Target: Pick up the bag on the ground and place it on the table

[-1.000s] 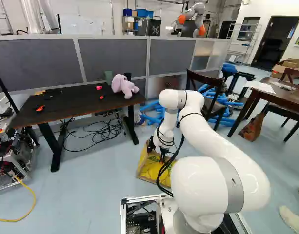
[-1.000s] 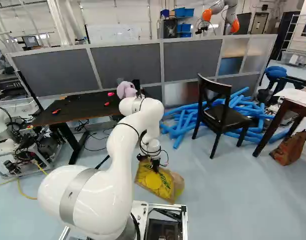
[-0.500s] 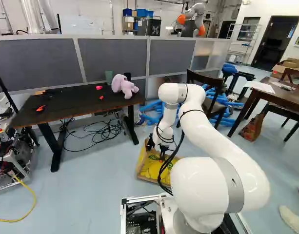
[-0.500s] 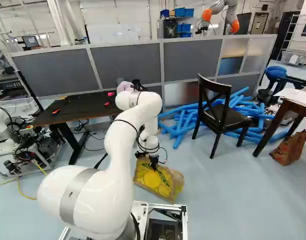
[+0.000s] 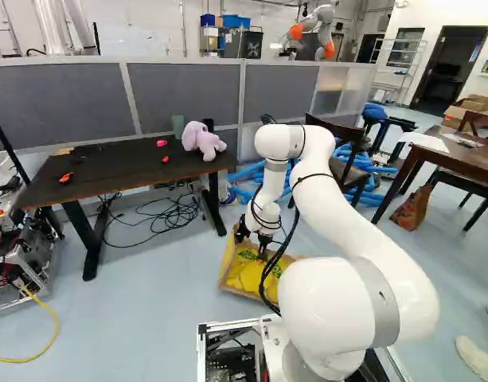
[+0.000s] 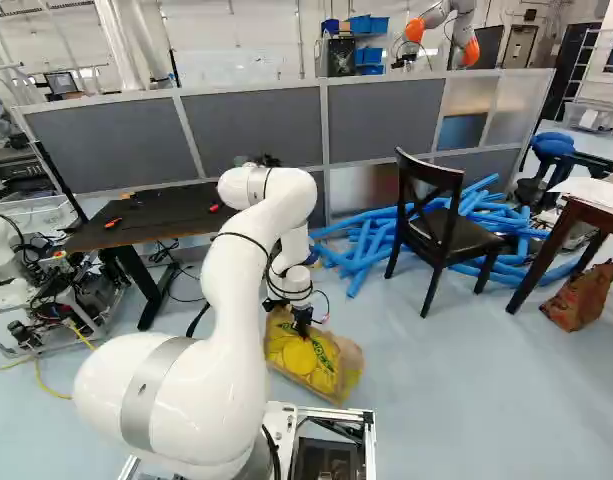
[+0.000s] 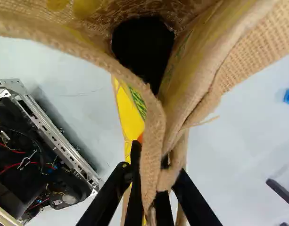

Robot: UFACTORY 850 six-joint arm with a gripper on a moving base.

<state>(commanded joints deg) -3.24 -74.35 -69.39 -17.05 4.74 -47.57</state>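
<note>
Bag (image 6: pixel 308 362) points mouth-up, rim clenched in the gripper (image 6: pixel 303 329), long axis seemingly running slantwise before the base

The arm (image 5: pixel 355 215) is finished in glossy white and built from smooth, rounded tubular sections. The large lower joint (image 5: pixel 327 302) is encircled by a wide grey band (image 5: pixel 380 298). A thin dark line is seen around the upper joint (image 5: pixel 287 142). Black cables (image 5: pixel 270 274) are routed outside the housing in loose loops near the wrist (image 5: pixel 265 213). The gripper (image 6: pixel 303 326) is black, with two slim fingers. The base is framed in silvery metal rails (image 7: pixel 57 134) with holes and small fasteners; black parts and red wires (image 7: pixel 10 167) are exposed inside.
</note>
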